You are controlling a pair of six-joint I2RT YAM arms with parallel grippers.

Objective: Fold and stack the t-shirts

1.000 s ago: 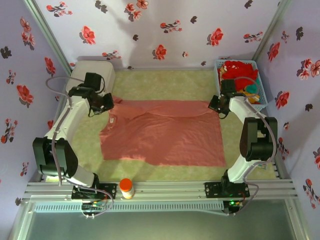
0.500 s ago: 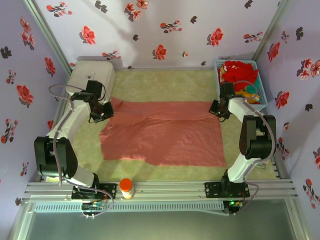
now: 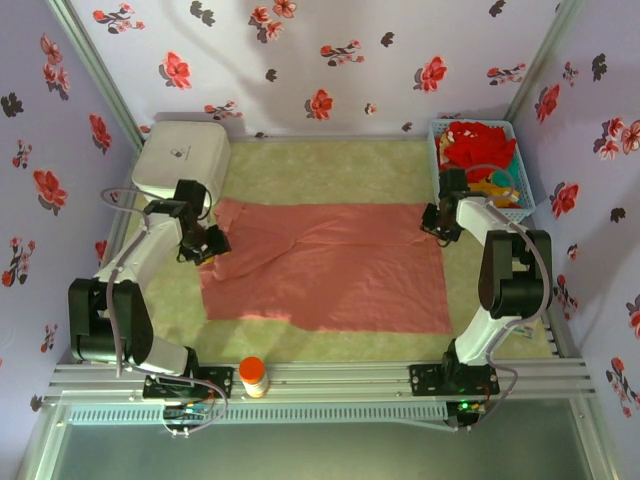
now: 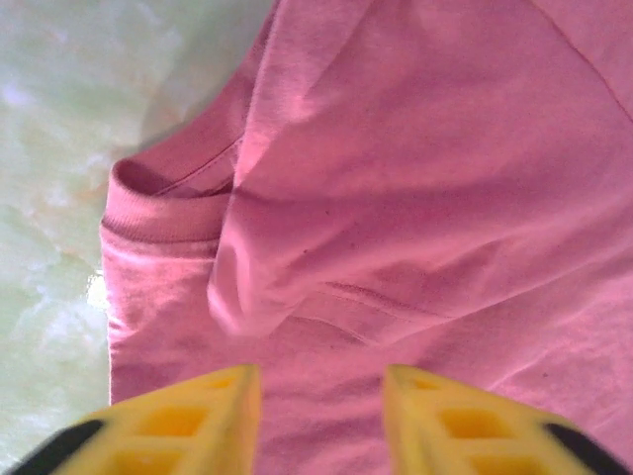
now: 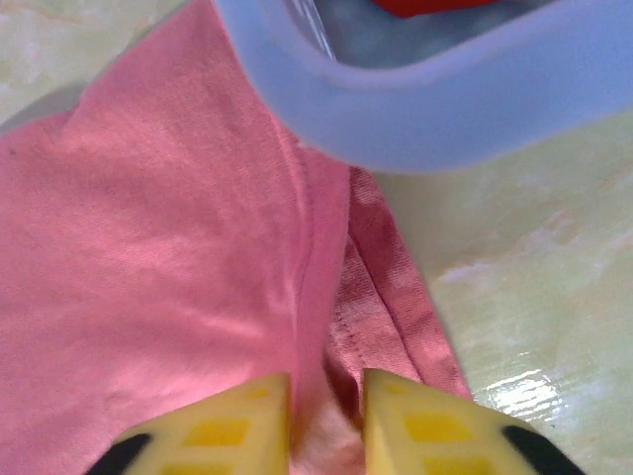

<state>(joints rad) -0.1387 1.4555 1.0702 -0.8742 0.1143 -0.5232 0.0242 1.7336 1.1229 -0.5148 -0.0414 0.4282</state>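
The salmon-pink t-shirt (image 3: 330, 265) lies spread out on the green mat, collar (image 4: 163, 213) to the left. My left gripper (image 3: 207, 245) hovers over the collar end. In the left wrist view its gripper (image 4: 321, 416) is open, jaws partway apart, with folded cloth (image 4: 415, 198) beneath. My right gripper (image 3: 430, 222) is at the shirt's far right corner, beside the basket. Seen from the right wrist, that gripper (image 5: 326, 421) is slightly open around a fold of the shirt's hem (image 5: 381, 287). The bright red t-shirt (image 3: 478, 143), an orange-yellow one (image 3: 480, 185) and a teal one (image 3: 503, 180) lie in the basket.
The light-blue lattice basket (image 3: 436, 128) stands at the far right; its rim (image 5: 445, 109) hangs close over the right gripper. A white rounded box (image 3: 180, 158) sits at the far left. An orange-capped bottle (image 3: 253, 376) stands on the front rail.
The left gripper came toward the front along the shirt's left side and let go of the cloth. The folded-over far edge now lies flat. The right gripper barely moved.
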